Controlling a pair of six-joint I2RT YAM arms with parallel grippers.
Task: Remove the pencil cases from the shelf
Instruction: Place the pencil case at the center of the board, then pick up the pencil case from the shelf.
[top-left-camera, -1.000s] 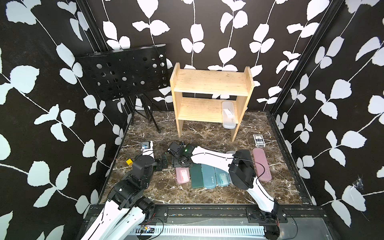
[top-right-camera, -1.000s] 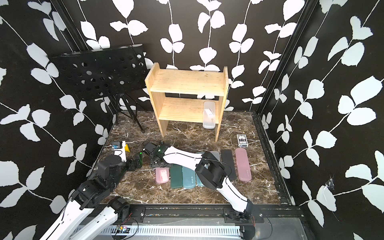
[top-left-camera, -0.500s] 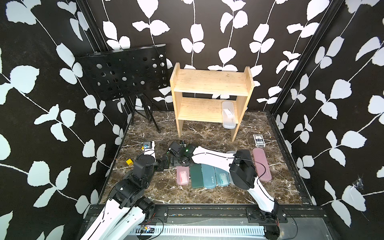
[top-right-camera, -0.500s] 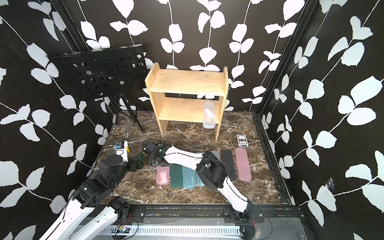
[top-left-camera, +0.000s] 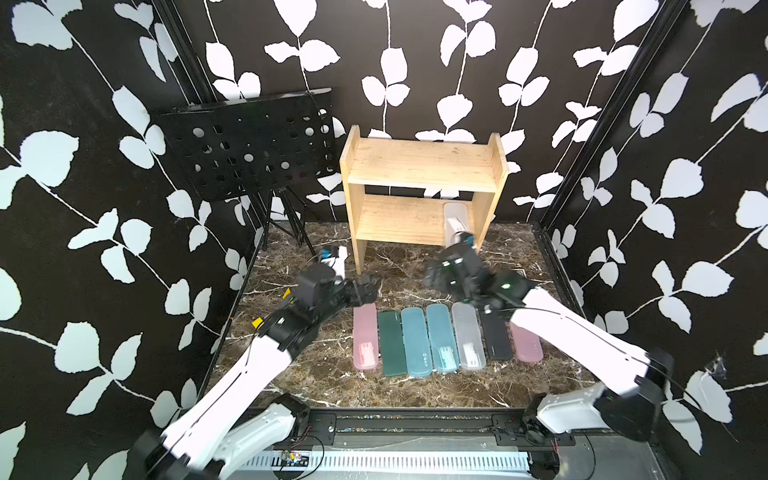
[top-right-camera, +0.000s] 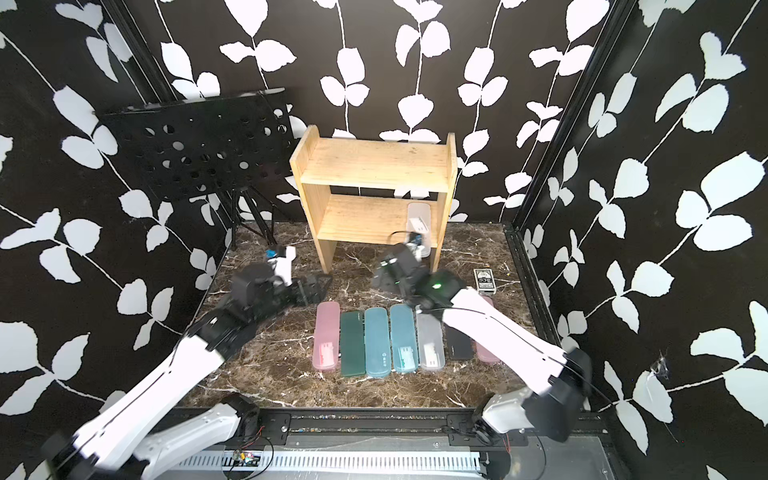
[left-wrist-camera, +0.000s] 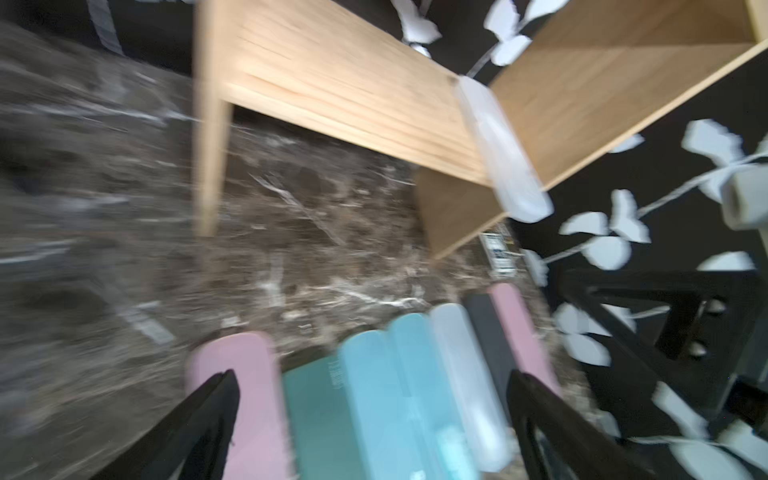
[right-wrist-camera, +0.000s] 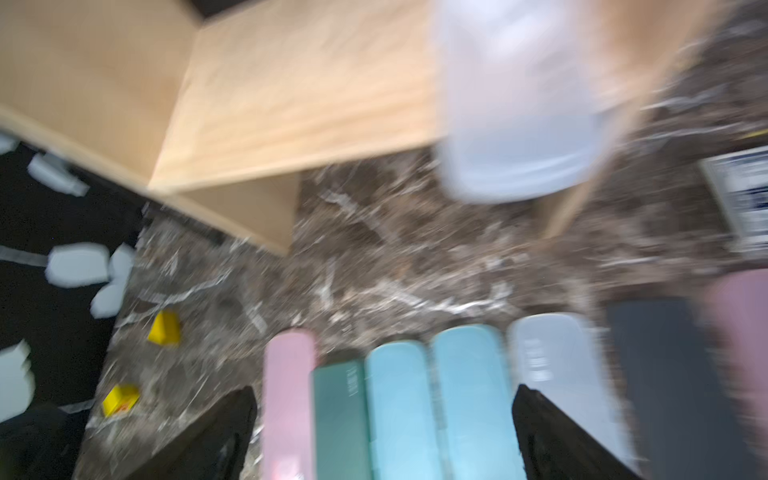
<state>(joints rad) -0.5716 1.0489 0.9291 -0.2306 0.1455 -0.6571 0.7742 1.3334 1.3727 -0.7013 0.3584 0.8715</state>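
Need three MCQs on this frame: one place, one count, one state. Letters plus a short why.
1. Where on the shelf is the frosted clear case?
A. top tier
B. lower tier, end nearer the right arm
C. lower tier, middle

2. How many pencil cases lie in a row on the table?
A. five
B. seven
C. eight

3. The right pincer is:
A. shut on a pink case
B. shut on the shelf
C. open, empty

1 B: it lies on the lower tier at that end.
2 B: pink, green, two teal, clear, black, pink.
3 C: its fingers stand apart, nothing between.
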